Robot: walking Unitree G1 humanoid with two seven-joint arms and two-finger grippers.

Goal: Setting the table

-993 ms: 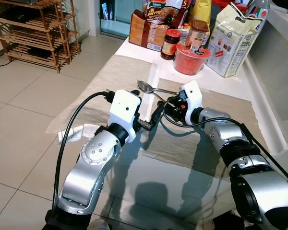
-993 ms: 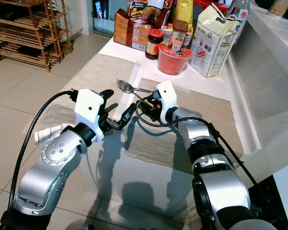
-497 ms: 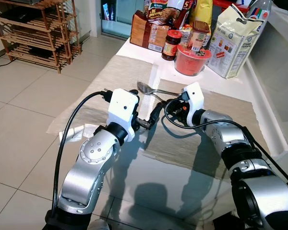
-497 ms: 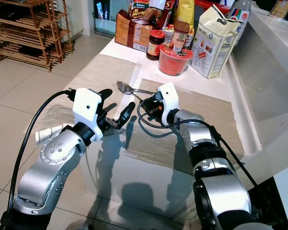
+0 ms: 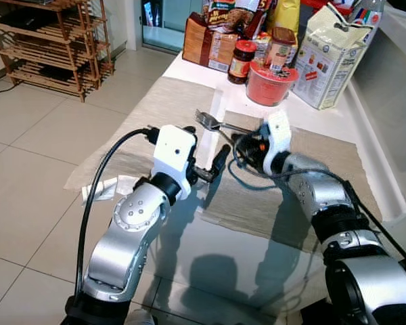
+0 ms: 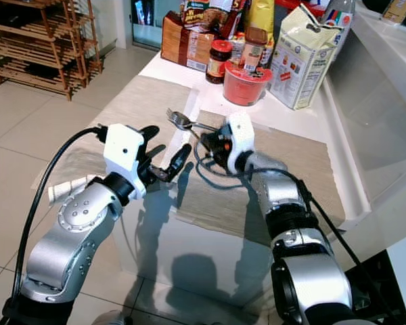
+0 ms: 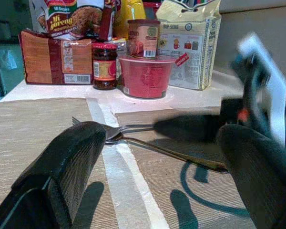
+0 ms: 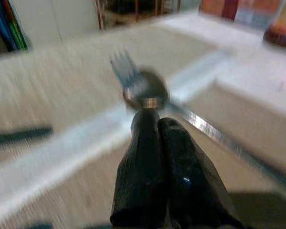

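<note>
A silver fork point(image 5: 206, 120) and a spoon point(image 7: 181, 155) sit where two beige placemats point(image 5: 162, 101) meet on the white table point(image 5: 210, 71). My right gripper point(image 5: 238, 142) is shut just above the fork, holding nothing. The spoon's bowl point(image 8: 145, 90) lies just beneath, and its handle rests on the right-hand mat point(image 5: 325, 156). My left gripper point(image 5: 206, 152) hovers open a little nearer to me, its fingers point(image 7: 62, 162) short of the cutlery and touching nothing.
Groceries crowd the table's far end: a red bowl point(image 5: 271, 84), a jar point(image 5: 241, 59), a white bag point(image 5: 328, 54) and a bread packet point(image 5: 203, 44). Crumpled paper point(image 5: 105, 189) lies at the left mat's edge. A wooden rack point(image 5: 51, 44) stands on the tiled floor.
My right gripper has shifted slightly farther along the table, and the fork's tines now show clearly where the spoon's bowl showed before. The left arm has barely moved.
</note>
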